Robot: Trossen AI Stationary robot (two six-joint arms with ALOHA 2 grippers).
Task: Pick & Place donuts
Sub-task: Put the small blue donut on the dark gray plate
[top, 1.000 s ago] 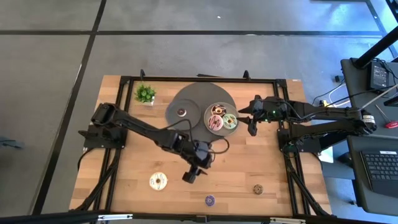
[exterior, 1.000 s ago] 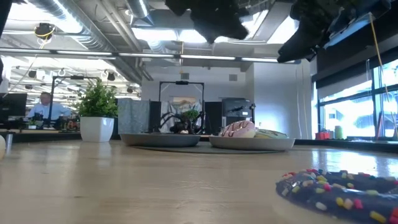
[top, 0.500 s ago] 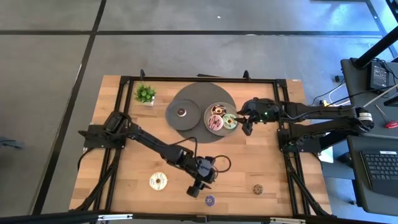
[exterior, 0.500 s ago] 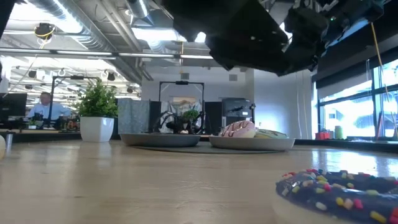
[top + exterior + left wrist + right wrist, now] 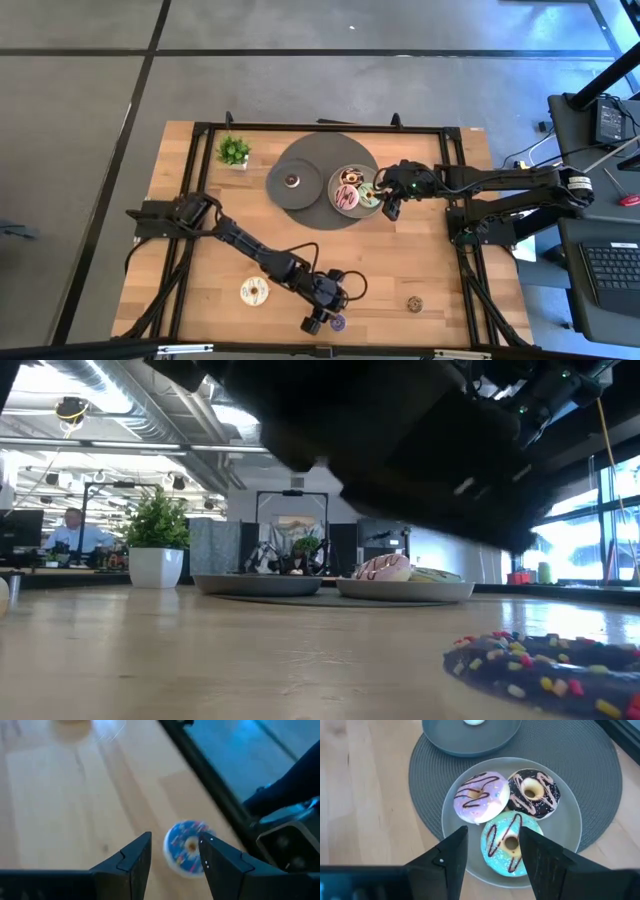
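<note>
My left gripper (image 5: 318, 322) hangs open low over the table's near edge. In the left wrist view its gripper (image 5: 175, 837) has the purple mini donut (image 5: 187, 847) just past its tips, untouched; the donut (image 5: 338, 322) lies flat on the wood and shows close in the low view (image 5: 545, 670). My right gripper (image 5: 391, 207) is open above the right rim of the donut plate (image 5: 343, 172); its wrist view (image 5: 493, 831) looks down on the pink (image 5: 481, 796), chocolate (image 5: 533, 792) and green (image 5: 511, 842) donuts. A cream donut (image 5: 254, 291) and a tan mini donut (image 5: 414, 304) lie on the wood.
A second grey plate (image 5: 292, 180) with a dark mini donut sits on the round grey mat (image 5: 325, 150). A potted plant (image 5: 233, 151) stands at the far left corner. The black frame rail (image 5: 220, 795) runs along the near edge beside the purple donut. Bare wood lies mid-table.
My left gripper has travelled toward the table's near edge and down, reaching the purple mini donut. My right gripper has moved down over the right rim of the donut plate. No donut has moved.
</note>
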